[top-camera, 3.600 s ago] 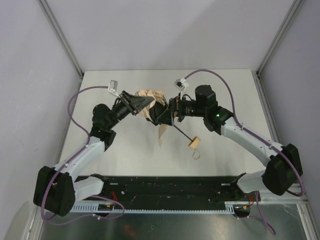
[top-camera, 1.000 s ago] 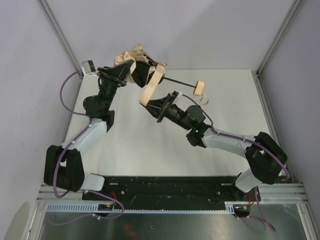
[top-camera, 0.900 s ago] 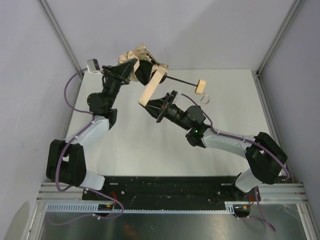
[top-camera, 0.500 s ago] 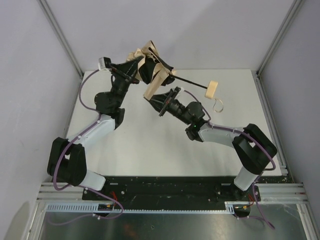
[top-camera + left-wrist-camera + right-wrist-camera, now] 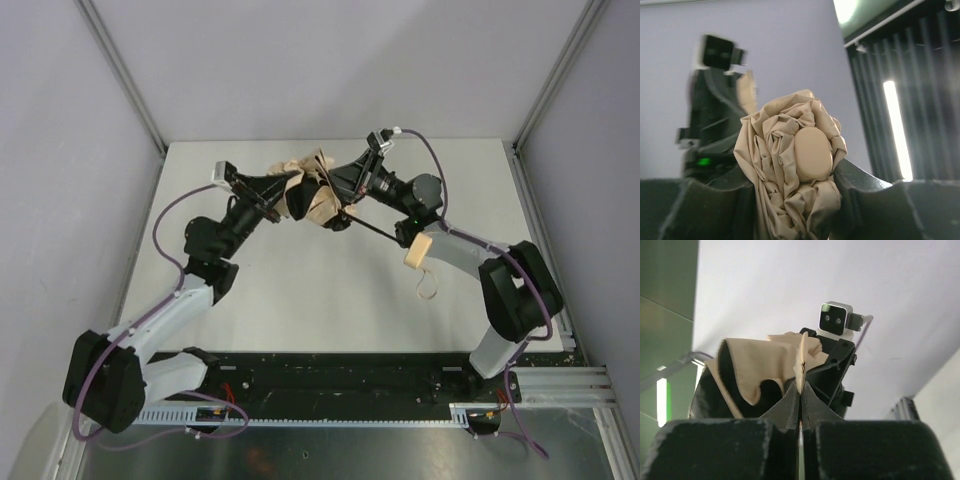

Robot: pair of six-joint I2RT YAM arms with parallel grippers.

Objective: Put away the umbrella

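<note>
The umbrella (image 5: 308,198) is a bunched beige canopy held off the table near its back middle. Its thin black shaft (image 5: 375,230) slants toward the near right and ends in a pale wooden handle (image 5: 417,251) with a loop (image 5: 428,290) hanging below. My left gripper (image 5: 280,192) is shut on the canopy from the left. In the left wrist view the crumpled fabric (image 5: 785,170) and its oval cap (image 5: 812,152) fill my left gripper (image 5: 795,200). My right gripper (image 5: 343,188) comes in from the right, and its jaws (image 5: 801,390) are shut on the tan strap (image 5: 801,362).
The white table (image 5: 300,290) lies below, walled in by pale panels with metal corner posts (image 5: 120,75) at the back left and back right. A black rail (image 5: 330,375) with the arm bases runs along the near edge.
Both arms carried the umbrella higher over the table's back middle. The right gripper swung from below the canopy to its right side, and the handle now points near-right.
</note>
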